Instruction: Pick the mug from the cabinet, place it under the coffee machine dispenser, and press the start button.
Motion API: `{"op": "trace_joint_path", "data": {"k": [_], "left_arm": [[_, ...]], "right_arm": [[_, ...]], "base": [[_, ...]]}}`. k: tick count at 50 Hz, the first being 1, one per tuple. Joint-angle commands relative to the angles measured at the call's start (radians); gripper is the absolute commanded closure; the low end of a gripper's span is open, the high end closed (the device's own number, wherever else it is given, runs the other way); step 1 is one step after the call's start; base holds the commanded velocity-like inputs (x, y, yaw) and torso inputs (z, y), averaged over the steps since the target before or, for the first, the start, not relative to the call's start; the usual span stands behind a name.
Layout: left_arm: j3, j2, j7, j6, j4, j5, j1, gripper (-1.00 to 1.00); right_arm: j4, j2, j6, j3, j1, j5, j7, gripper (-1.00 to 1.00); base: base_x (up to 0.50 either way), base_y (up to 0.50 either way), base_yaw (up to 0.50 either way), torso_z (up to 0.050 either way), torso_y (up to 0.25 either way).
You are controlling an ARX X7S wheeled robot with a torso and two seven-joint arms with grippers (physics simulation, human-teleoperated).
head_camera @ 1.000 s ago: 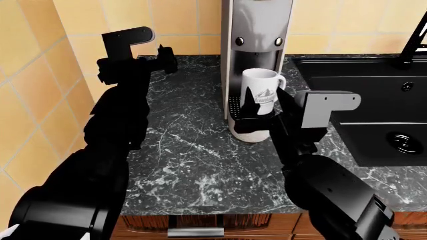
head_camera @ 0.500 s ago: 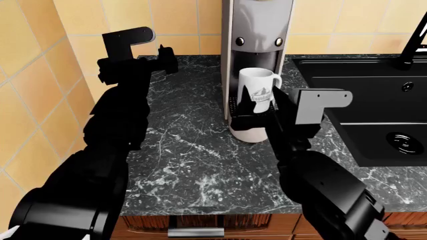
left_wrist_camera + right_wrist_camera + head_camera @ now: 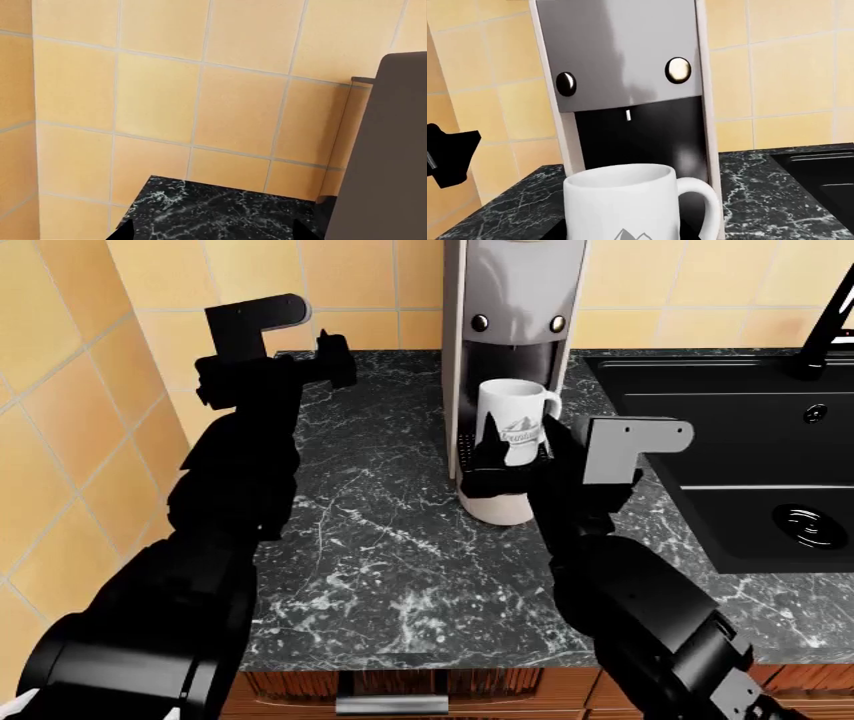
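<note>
The white mug (image 3: 515, 412) with a grey mountain logo stands upright between my right gripper's (image 3: 525, 438) fingers, which are shut on its sides. It sits over the black drip tray (image 3: 467, 452) of the silver-grey coffee machine (image 3: 514, 300), under the overhanging head. In the right wrist view the mug (image 3: 620, 200) fills the lower middle, its handle to one side, below the nozzle (image 3: 628, 115) and two round buttons (image 3: 678, 69). My left gripper (image 3: 334, 352) is open and empty over the counter by the tiled wall.
The black marble counter (image 3: 374, 540) runs to the tiled wall behind and on the left. A black sink (image 3: 747, 440) with a faucet (image 3: 827, 330) lies right of the machine. A drawer handle (image 3: 391, 704) shows below the counter's front edge.
My right gripper has moved left and toward the machine with the mug, bringing it further under the head. The left arm has not moved.
</note>
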Motion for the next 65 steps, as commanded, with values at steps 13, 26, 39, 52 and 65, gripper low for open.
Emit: {"op": "trace_joint_path", "data": {"k": [13,26,39,52,65], "left_arm": [[0.014,-0.008,-0.013,-0.029,0.053,-0.013,0.019,-1.0],[0.018,0.0,0.002,0.01,-0.013,-0.016,-0.004,-1.0],[0.028,-0.011,-0.015,-0.036,0.064,-0.027,0.022,-1.0],[0.027,0.0,0.005,0.014,-0.02,-0.025,-0.007,-1.0],[0.031,-0.005,-0.004,-0.002,0.01,-0.029,0.004,-1.0]], "right_arm": [[0.095,-0.039,-0.023,-0.001,0.017,-0.044,-0.037,1.0],[0.147,-0.061,-0.041,-0.006,0.025,-0.058,-0.06,1.0],[0.179,-0.07,-0.051,-0.011,0.024,-0.068,-0.069,1.0],[0.152,-0.059,-0.042,-0.016,0.019,-0.074,-0.052,-1.0],[0.087,-0.036,-0.035,-0.016,-0.006,-0.064,-0.03,-1.0]], "base": [[0.0,0.0,0.0,0.0,0.0],[0.0,0.0,0.0,0.0,0.0],[0.0,0.0,0.0,0.0,0.0],[0.0,0.0,0.0,0.0,0.0],[0.0,0.0,0.0,0.0,0.0]]}}
